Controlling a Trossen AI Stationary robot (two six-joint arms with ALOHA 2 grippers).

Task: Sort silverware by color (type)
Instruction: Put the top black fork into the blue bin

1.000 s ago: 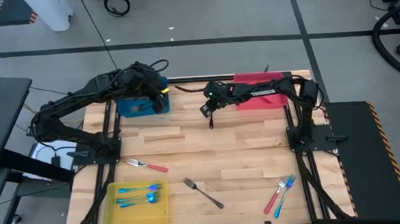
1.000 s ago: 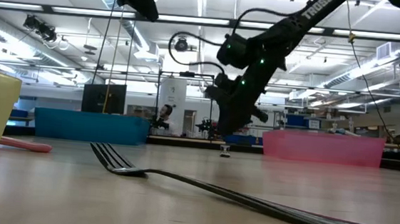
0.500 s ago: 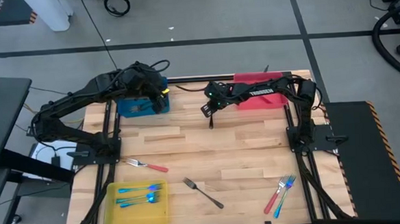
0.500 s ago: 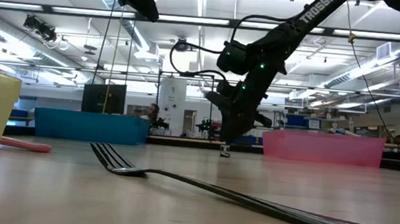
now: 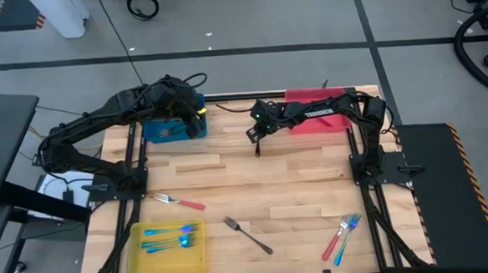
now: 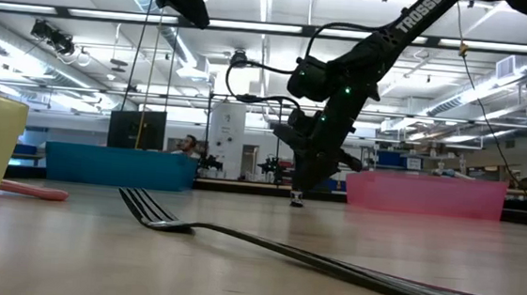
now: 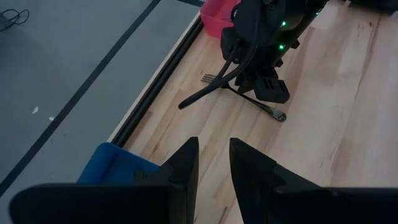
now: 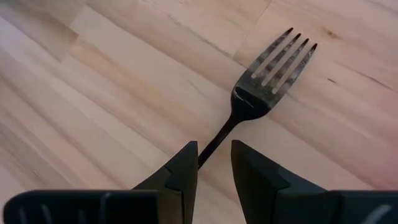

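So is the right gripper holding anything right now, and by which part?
The right gripper straddles the handle of a dark grey fork lying on the table, but a closed grip cannot be told. The left gripper holds nothing.

Table [image 5: 296, 175]: pale wood planks, light blond with darker seams between boards.
Blue tray [image 5: 162, 131]: solid blue, partly under the left arm.
Pink tray [image 5: 327, 120]: solid pinkish red.
Yellow tray [image 5: 137, 261]: translucent yellow.
Forks in the yellow tray [image 5: 170, 237]: blue-teal.
Red-handled fork [image 5: 179, 201]: red handle, grey metal head.
Dark grey fork [image 5: 249, 235]: all dark grey metal.
Pair of forks near the right front edge [image 5: 341, 237]: one red-handled, one teal-handled.
Dark fork under the right arm [image 8: 264, 84]: black-grey all over, glossy tines.
Arms [image 5: 93, 128]: black, with small green lights on the right one.
Floor [image 5: 263, 18]: grey with dark lines.
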